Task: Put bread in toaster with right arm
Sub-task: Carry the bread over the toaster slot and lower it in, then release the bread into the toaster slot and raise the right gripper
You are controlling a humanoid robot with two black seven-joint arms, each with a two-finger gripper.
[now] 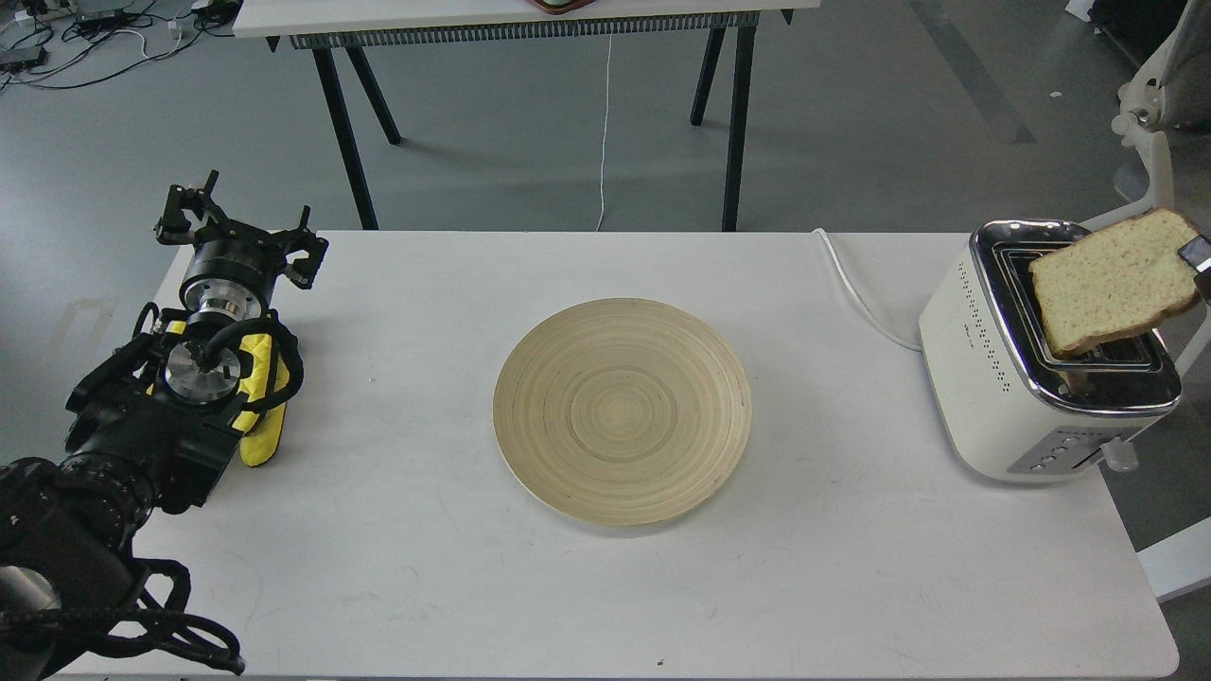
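Pinching the bread [1116, 282] at the frame's right edge, the right gripper [1198, 257] tilts it over the toaster [1003, 378]. Left gripper [236, 232], upper left: fingers spread wide. Open table [851, 567] surrounds the plate [623, 410].

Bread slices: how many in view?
1. The bread hangs tilted over the toaster slots at the table's right end, held at its right edge. The plate holds none.

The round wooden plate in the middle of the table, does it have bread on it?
No, the round wooden plate is bare; the pale speckled bread slice is held tilted over the cream-white toaster.
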